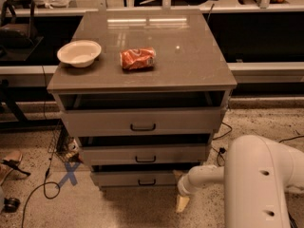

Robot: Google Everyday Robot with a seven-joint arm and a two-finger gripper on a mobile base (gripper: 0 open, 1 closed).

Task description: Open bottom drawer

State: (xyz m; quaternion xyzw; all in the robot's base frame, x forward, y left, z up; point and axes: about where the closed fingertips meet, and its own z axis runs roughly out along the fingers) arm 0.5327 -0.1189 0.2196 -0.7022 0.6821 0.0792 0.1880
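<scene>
Looking down on the cabinet, you have the bottom drawer (118, 178) lowest in a stack of three: a grey-beige, matte, flat front panel, the narrowest and shortest of the set, with a small black curved bar handle (147, 181) at its centre. A dark gap shows above its front edge. How far it stands out from the carcass is hard to judge from this angle.

The hand (182, 203) sits low at the drawer's right-hand corner, just above the floor, beside the panel and well apart from the handle. It shows only as two pale cream, spread fingertips by the arm's rounded white cuff; it is open.

The smooth white plastic arm (256, 184) fills the lower right corner and is cut off by the frame edge.

Above: the mid-sized drawer (109, 155) and the widest, tallest-fronted drawer (95, 123), same finish and same black handles, each with a dark slot over it.

The glossy brown-grey tabletop (190, 56) carries a shallow, round cream bowl (79, 52) at its left edge and a crumpled red-orange packet (137, 58) near it, the two not touching. Its label is unreadable.

On the floor, speckled terrazzo: a blue tape cross (70, 173) to the left of the cabinet, and a loose black cable (46, 175) looping past it.
</scene>
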